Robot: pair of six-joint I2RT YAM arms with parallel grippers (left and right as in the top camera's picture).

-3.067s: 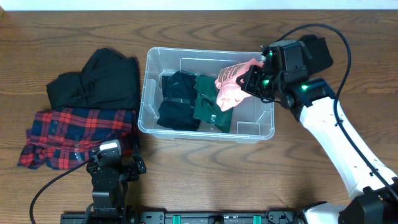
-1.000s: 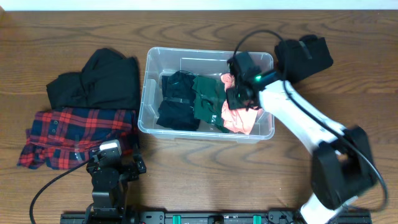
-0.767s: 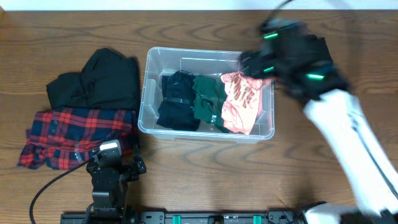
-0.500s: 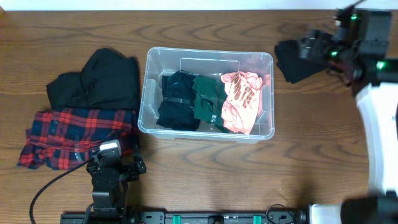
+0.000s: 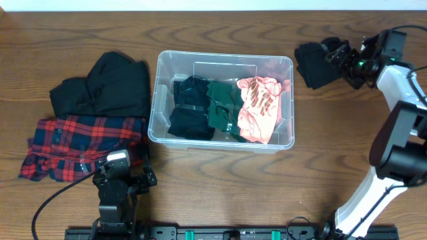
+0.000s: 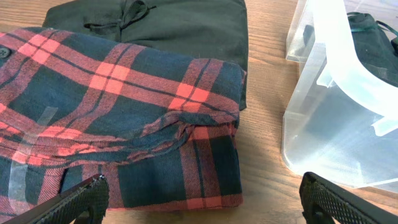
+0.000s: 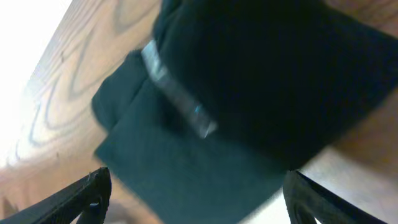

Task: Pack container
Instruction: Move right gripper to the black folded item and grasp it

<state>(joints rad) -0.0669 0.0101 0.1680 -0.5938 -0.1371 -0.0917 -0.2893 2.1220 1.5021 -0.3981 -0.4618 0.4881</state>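
The clear plastic container (image 5: 223, 56) stands mid-table and holds a black garment (image 5: 189, 107), a dark green one (image 5: 222, 107) and a pink one (image 5: 259, 110) side by side. My right gripper (image 5: 341, 57) is open at the right edge of a dark folded garment (image 5: 312, 64) lying right of the bin. That garment (image 7: 249, 93) fills the blurred right wrist view ahead of the wide-apart gripper (image 7: 199, 202). My left gripper (image 5: 125, 175) stands open at the front, just short of the red plaid shirt (image 6: 112, 118). The container's corner (image 6: 336, 106) shows at the right of the left wrist view.
A black garment (image 5: 107, 87) lies behind the plaid shirt (image 5: 80, 143) at the left. The same black garment (image 6: 174, 25) shows at the top of the left wrist view. Bare wood runs between the shirt and the bin.
My right gripper has let go of the pink garment, now lying in the bin. It swung out to the right, over to the dark garment, and opened wider. The left arm has not moved.
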